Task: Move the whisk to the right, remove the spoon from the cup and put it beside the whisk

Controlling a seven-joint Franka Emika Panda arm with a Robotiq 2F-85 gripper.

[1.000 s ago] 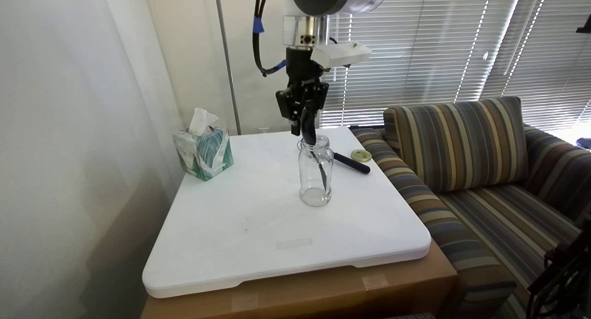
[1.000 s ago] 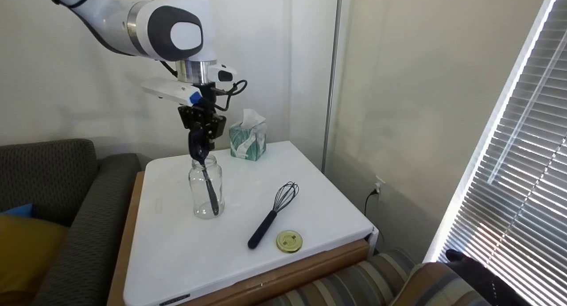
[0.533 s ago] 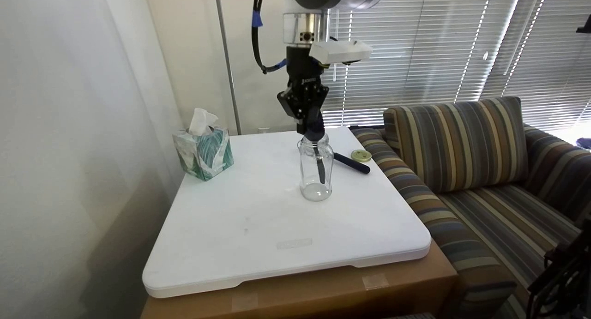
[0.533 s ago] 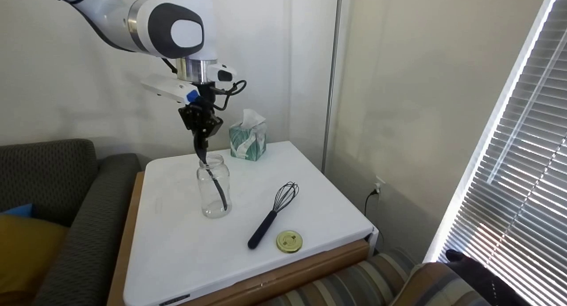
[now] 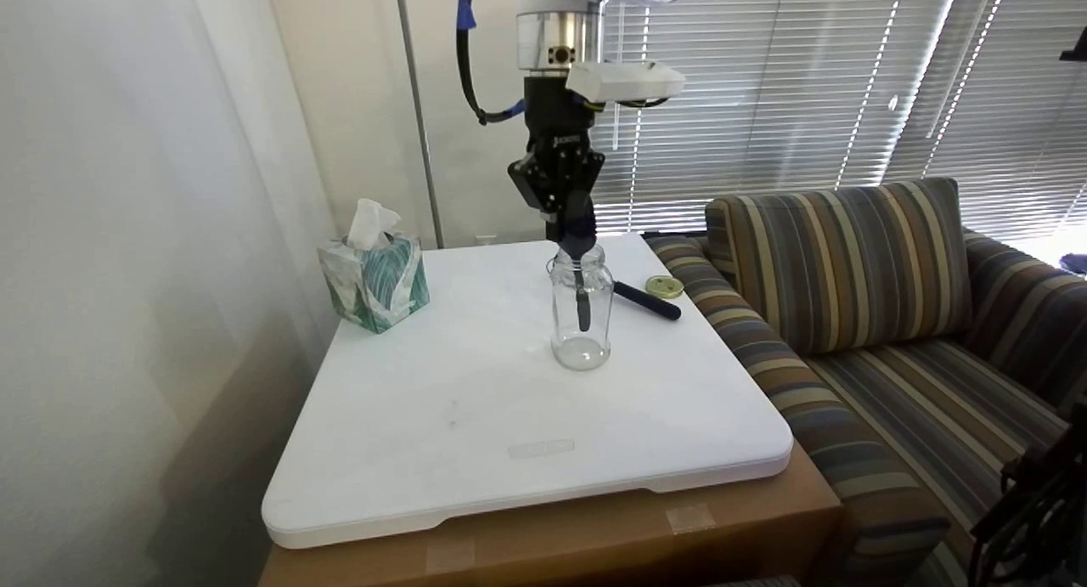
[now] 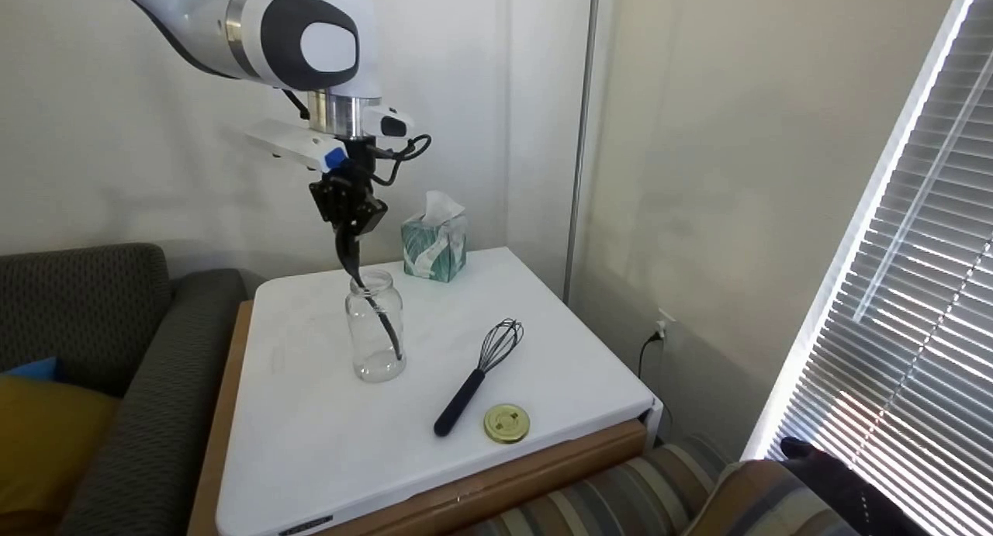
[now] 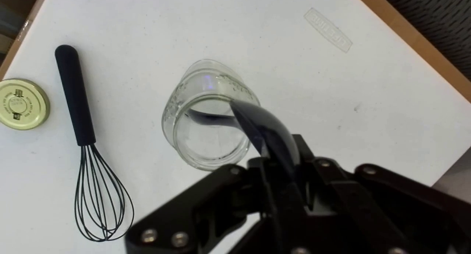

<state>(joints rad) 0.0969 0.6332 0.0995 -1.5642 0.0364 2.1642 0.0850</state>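
My gripper [image 7: 281,153] is shut on the bowl of the black spoon [image 7: 270,123], above the cup's mouth; it is also seen in both exterior views [image 5: 565,222] [image 6: 353,235]. The spoon's handle [image 6: 384,323] slants down inside the clear glass cup [image 6: 359,342], its lower end above the cup's bottom. The cup stands upright on the table, also seen in the wrist view [image 7: 171,123]. The whisk [image 6: 470,387] lies flat on the table beside the cup, apart from it. In an exterior view the cup partly hides the whisk [image 5: 647,301].
A gold lid [image 6: 506,423] lies beside the whisk's handle. A teal tissue box [image 5: 386,281] stands near the far edge by the wall. The white table [image 5: 425,434] has a striped armchair [image 5: 841,273] along one side.
My gripper has risen a little and the spoon has turned and lifted with it. The cup has shifted slightly toward the whisk. The whisk and lid have not moved.
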